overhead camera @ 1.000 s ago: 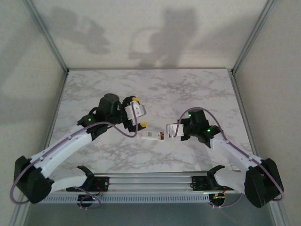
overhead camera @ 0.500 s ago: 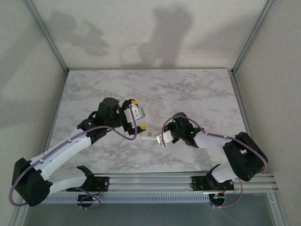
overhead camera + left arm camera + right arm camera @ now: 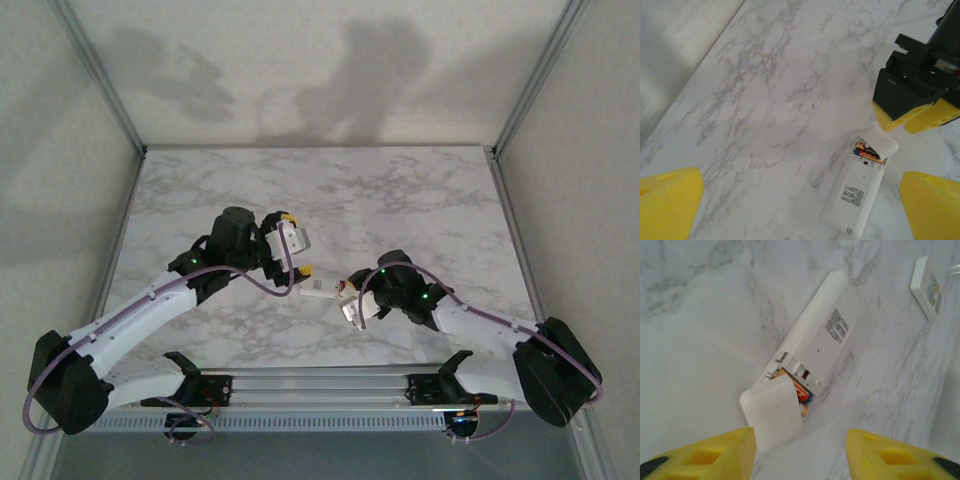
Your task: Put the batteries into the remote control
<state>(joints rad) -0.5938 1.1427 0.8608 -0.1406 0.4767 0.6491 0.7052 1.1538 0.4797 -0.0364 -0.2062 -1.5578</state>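
The right gripper (image 3: 348, 300) has moved. A second ago it stood off the right end of the remote (image 3: 318, 290), a little farther from the bases. Half a second ago it had closed in on that end. Now it sits lower in the top view, at the remote's near right corner. Its jaws, shut until half a second ago, now stand apart. The right arm (image 3: 480, 325) folded up with its elbow raised half a second ago and now stretches out low again. The remote's orange-tipped end, plain a second ago, is now partly hidden behind the gripper in the top view.
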